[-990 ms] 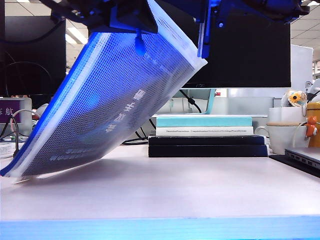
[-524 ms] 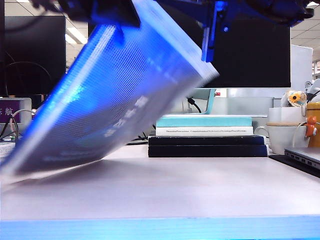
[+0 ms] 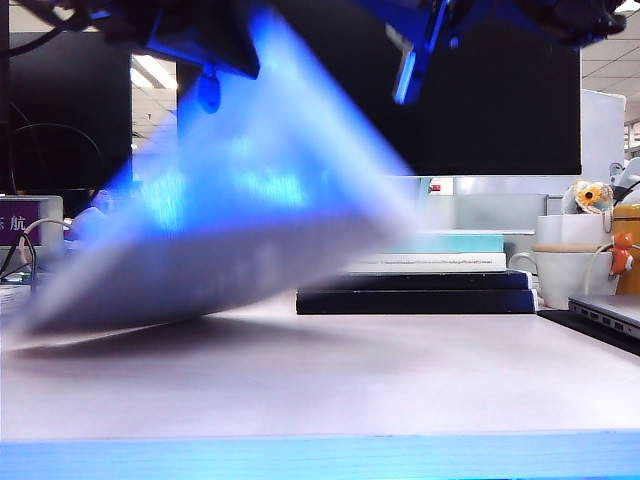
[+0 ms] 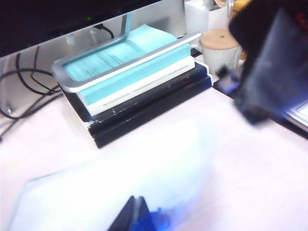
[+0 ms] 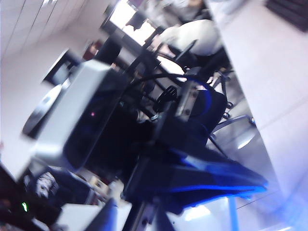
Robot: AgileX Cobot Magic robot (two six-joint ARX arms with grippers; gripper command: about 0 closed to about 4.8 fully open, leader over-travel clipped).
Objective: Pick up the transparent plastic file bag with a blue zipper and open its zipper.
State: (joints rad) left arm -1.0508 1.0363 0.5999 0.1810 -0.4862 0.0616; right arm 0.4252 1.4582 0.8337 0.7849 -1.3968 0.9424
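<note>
Overhead, file bag [image 3: 230,230] under left hand [image 3: 205,45].

File bag [image 3: 230,230] motion-smeared in exterior view, mesh and print unreadable; zipper [image 3: 150,170] only a blue streak at 10 o'clock. Left gripper [image 4: 137,219] cropped at 6 o'clock in its wrist view, jaws closed. Right gripper [image 3: 415,60] cropped at 6 o'clock in its wrist view, blurred, opening indeterminable. Book stack [image 3: 440,280] partly hidden behind bag.

white character "航" on the purple sign [image 3: 22,228] at far left
</note>
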